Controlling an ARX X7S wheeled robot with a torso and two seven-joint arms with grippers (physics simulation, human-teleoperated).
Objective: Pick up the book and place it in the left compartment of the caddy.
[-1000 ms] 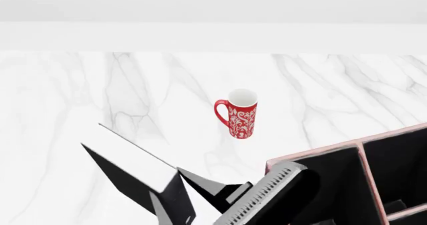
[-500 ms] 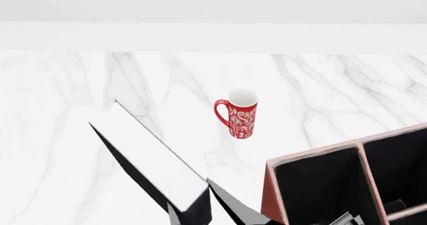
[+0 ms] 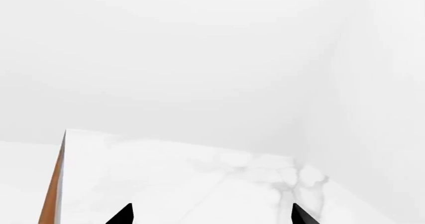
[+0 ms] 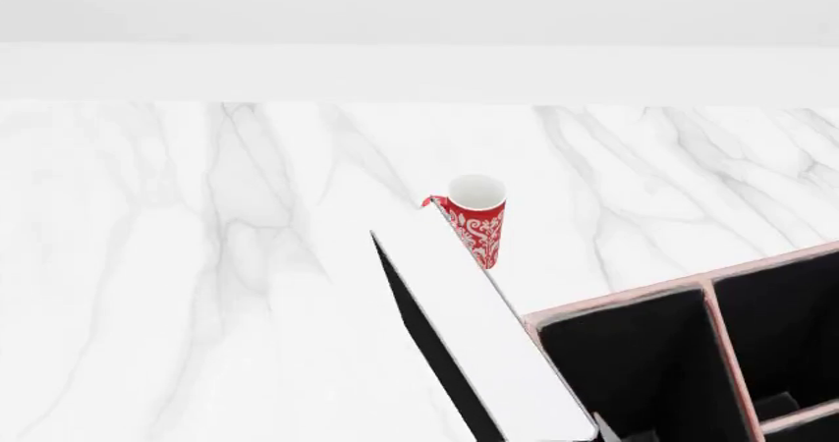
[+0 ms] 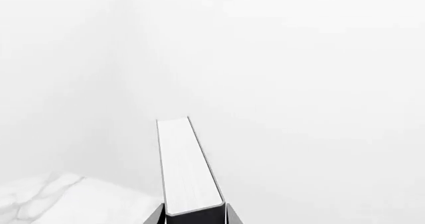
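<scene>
The black hardcover book (image 4: 488,339) hangs tilted in the air, its white page edges up, its near end beside the caddy's left wall. My right gripper (image 5: 194,219) is shut on the book (image 5: 182,164), one finger against each cover. In the head view the gripper itself is hidden below the frame. The reddish-brown caddy (image 4: 616,306) with pale pink edges stands at the lower right. Its left compartment (image 4: 630,373) is black inside and holds nothing. My left gripper (image 3: 212,217) is open over the marble, with nothing between its fingertips (image 3: 123,215).
A red patterned mug (image 4: 477,222) stands upright behind the book, which hides its handle. The marble table (image 4: 196,265) runs back to a white wall. In the left wrist view, an edge of the table (image 3: 52,194) shows with an orange-brown side.
The book has swung right and forward, from the lower left to beside the caddy's left wall, now covering the mug's handle. The right arm's parts have left the head view.
</scene>
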